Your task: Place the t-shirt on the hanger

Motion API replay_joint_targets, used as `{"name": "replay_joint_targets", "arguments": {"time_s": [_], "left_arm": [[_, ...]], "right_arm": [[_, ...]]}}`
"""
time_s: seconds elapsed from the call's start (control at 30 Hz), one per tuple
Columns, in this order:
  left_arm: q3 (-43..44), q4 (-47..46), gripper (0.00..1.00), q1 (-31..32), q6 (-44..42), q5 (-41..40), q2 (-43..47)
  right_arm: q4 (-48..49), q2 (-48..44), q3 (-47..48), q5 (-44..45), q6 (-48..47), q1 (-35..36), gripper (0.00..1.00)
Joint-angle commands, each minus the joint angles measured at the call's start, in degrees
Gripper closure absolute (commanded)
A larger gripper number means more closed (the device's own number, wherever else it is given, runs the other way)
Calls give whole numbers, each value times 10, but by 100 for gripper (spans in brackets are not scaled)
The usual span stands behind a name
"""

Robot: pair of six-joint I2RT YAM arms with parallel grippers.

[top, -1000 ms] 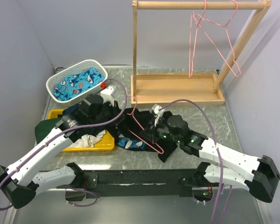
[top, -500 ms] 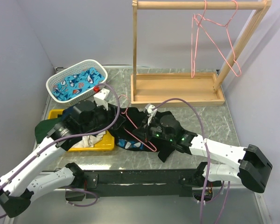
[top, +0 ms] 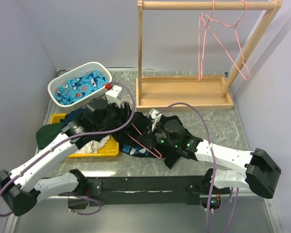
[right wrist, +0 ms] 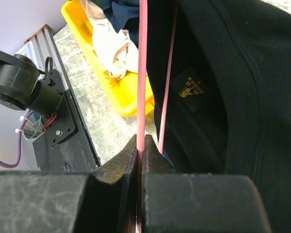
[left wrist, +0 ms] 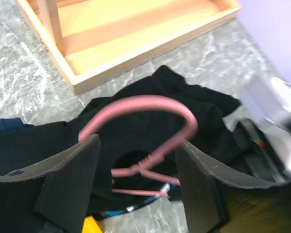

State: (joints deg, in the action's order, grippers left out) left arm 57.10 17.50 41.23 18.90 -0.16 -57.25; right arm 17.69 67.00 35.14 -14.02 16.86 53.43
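Pink wire hanger [left wrist: 145,103] is held above the black t-shirt [right wrist: 223,73] mid-bench, pinched by the right hand [right wrist: 139,150]. The left hand [left wrist: 138,145], spread, has shifted in around its hook, probably to steady it for threading.

Top camera is looking down from behind over worktop [top: 228,126]; wrist cameras are peering close past jaws, all sharing hanger [left wrist: 140,100].

Thin pink wire hanger [left wrist: 145,101]: smooth, satin-coated. Black cloth t-shirt [right wrist: 223,73]: matt fine knit, stitched collar seams. Grey marbled counter [left wrist: 19,82]: stone-look, faint sheen. Pale wooden rack tray [left wrist: 136,29] at twelve o'clock: smooth, bare-looking. Yellow plastic tray [right wrist: 123,99] at nine o'clock: glossy.
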Motion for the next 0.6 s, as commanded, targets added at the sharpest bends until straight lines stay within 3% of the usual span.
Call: {"name": "replay_joint_targets", "arguments": {"time_s": [0.0,0.47,0.57], "left_arm": [[28,-59,30,11,-20,-46,-25],[45,-91,36,29,-40,-40,-102],[38,-103,43,31,-41,-55,-110]], "right_arm": [[46,-7,20,0,-4,6,100],[60,24,35,6,-5,13,100],[65,34,35,13,-8,19,100]]}}
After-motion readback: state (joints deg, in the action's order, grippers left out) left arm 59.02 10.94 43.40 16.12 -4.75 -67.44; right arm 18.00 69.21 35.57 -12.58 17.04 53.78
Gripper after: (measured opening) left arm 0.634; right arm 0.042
